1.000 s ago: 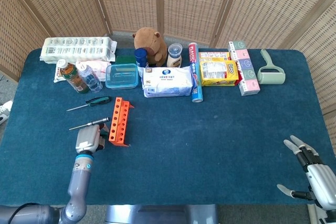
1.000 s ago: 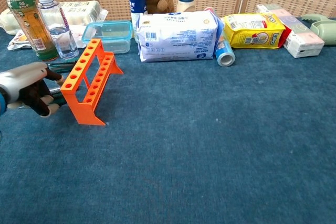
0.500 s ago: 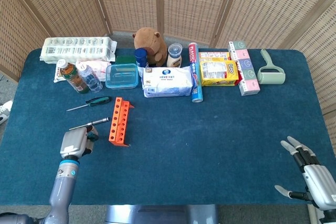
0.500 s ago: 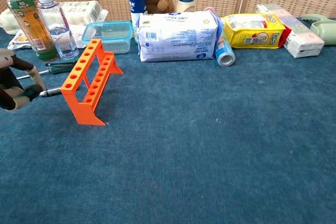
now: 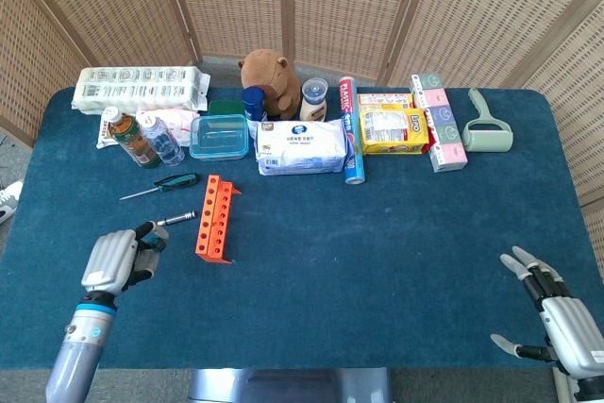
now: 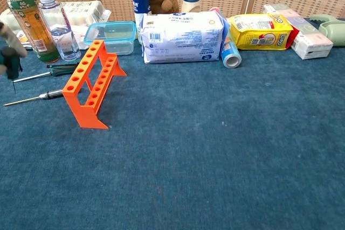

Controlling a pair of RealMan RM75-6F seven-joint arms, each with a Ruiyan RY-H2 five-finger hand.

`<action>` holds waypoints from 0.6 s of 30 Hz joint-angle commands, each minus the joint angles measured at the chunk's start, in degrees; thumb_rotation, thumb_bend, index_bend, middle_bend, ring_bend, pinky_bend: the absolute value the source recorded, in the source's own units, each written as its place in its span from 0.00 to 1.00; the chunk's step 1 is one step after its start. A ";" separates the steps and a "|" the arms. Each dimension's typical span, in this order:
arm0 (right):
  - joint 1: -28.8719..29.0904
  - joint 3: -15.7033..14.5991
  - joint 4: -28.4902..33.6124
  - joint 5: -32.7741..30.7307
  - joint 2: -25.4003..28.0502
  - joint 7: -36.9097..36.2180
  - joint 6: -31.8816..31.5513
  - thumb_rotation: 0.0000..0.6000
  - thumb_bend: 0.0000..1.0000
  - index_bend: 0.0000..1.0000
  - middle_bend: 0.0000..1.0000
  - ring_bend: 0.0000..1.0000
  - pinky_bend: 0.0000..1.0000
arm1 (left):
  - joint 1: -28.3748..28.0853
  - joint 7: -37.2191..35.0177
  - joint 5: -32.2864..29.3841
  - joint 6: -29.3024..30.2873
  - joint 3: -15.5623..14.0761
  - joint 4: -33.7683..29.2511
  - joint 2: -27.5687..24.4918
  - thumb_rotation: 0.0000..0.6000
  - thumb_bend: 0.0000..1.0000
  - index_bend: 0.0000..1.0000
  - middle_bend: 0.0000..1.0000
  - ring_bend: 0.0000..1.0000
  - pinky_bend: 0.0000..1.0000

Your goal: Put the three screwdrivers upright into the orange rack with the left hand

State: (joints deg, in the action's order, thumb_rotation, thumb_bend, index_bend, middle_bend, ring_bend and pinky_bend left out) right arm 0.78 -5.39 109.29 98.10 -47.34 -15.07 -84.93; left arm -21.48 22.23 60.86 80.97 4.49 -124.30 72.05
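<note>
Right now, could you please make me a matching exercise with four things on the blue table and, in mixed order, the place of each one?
Things:
1. orange plastic rack
2. green-handled screwdriver
3. brown plush toy
4. pale green lint roller

Places:
A. far right of the table
B. behind the white tissue pack
C. right of both lying screwdrivers
D. in front of the bottles

Pairs: 1-C, 2-D, 3-B, 4-A

My head view looks steeply down on the whole table (image 5: 396,261), far edge at twelve o'clock. My chest view sits low and near, facing forward. Both share the orange rack (image 5: 214,218) (image 6: 90,83).
</note>
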 commanded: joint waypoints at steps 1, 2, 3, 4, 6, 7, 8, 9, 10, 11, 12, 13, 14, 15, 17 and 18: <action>0.03 0.00 0.06 0.00 -0.03 0.06 0.03 1.00 0.00 0.07 0.00 0.02 0.03 | 2.64 -9.18 9.77 -1.80 -2.35 0.64 -4.91 1.00 0.47 0.43 0.91 0.88 0.92; 0.01 -0.02 0.09 0.01 -0.02 0.08 0.02 1.00 0.00 0.07 0.00 0.02 0.03 | 2.67 -11.20 11.95 -2.61 -2.77 1.40 -5.88 1.00 0.47 0.43 0.91 0.88 0.92; 0.02 -0.02 0.10 0.00 -0.01 0.10 0.02 1.00 0.00 0.07 0.00 0.02 0.03 | 2.66 -12.62 13.38 -3.17 -3.05 1.98 -6.56 1.00 0.47 0.43 0.91 0.88 0.92; 0.04 0.00 0.12 -0.02 -0.02 0.12 0.04 1.00 0.00 0.07 0.00 0.02 0.03 | 2.58 -14.81 15.62 -4.03 -3.50 2.97 -7.64 1.00 0.47 0.43 0.91 0.88 0.92; 0.06 0.02 0.16 -0.05 -0.03 0.16 0.04 1.00 0.00 0.07 0.00 0.02 0.03 | 2.46 -19.95 20.15 -5.19 -4.21 5.27 -9.49 1.00 0.47 0.43 0.91 0.88 0.92; 0.06 0.03 0.19 -0.07 -0.02 0.17 0.02 1.00 0.00 0.07 0.00 0.02 0.03 | 2.49 -22.62 22.11 -5.34 -4.44 6.49 -10.13 1.00 0.47 0.43 0.91 0.88 0.92; 0.08 0.05 0.23 -0.06 -0.04 0.24 0.03 1.00 0.00 0.07 0.00 0.02 0.03 | 2.47 -25.68 24.50 -5.21 -4.59 8.31 -10.83 1.00 0.47 0.43 0.91 0.88 0.92; 0.09 0.04 0.28 -0.05 -0.09 0.35 0.07 1.00 0.00 0.07 0.00 0.02 0.03 | 2.39 -29.84 27.56 -5.03 -4.98 10.71 -11.44 1.00 0.47 0.43 0.91 0.88 0.92; 0.08 0.02 0.32 -0.03 -0.11 0.45 0.07 1.00 0.00 0.07 0.00 0.02 0.03 | 2.31 -32.67 29.60 -4.79 -5.27 12.23 -11.70 1.00 0.47 0.43 0.91 0.88 0.92; 0.09 0.01 0.36 -0.02 -0.13 0.54 0.09 1.00 0.00 0.07 0.00 0.02 0.03 | 2.23 -35.17 31.37 -4.48 -5.53 13.57 -11.89 1.00 0.47 0.43 0.91 0.88 0.92; 0.10 0.01 0.41 -0.01 -0.18 0.69 0.13 1.00 0.00 0.07 0.00 0.02 0.03 | 2.11 -38.50 33.84 -3.73 -5.84 15.11 -12.01 1.00 0.47 0.43 0.91 0.88 0.92; 0.10 0.02 0.45 -0.03 -0.22 0.82 0.15 1.00 0.00 0.07 0.00 0.02 0.03 | 2.09 -40.59 35.42 -3.08 -6.06 16.29 -12.00 1.00 0.47 0.43 0.91 0.88 0.92; 0.11 0.01 0.49 -0.02 -0.27 0.95 0.19 1.00 0.00 0.07 0.00 0.02 0.03 | 2.09 -42.62 36.98 -2.27 -6.27 17.24 -11.93 1.00 0.47 0.44 0.91 0.88 0.92; 0.10 -0.02 0.55 -0.02 -0.32 1.09 0.23 1.00 0.00 0.07 0.00 0.02 0.03 | 2.06 -44.80 38.47 -1.62 -6.64 18.27 -11.92 1.00 0.47 0.44 0.91 0.88 0.92; 0.11 -0.08 0.65 0.03 -0.35 1.32 0.32 1.00 0.00 0.07 0.00 0.02 0.03 | 1.84 -48.18 40.17 -1.25 -7.33 18.92 -12.16 1.00 0.47 0.45 0.91 0.88 0.92; 0.12 -0.11 0.71 0.06 -0.37 1.49 0.39 1.00 0.00 0.07 0.00 0.02 0.03 | 1.55 -50.62 40.95 -1.41 -7.85 18.88 -12.50 1.00 0.47 0.45 0.91 0.88 0.92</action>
State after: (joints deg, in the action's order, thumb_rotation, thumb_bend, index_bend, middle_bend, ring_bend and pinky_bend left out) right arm 0.89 -5.48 109.96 98.13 -47.70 -13.65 -84.57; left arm -19.51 -22.75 98.66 78.55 -1.68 -108.07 60.75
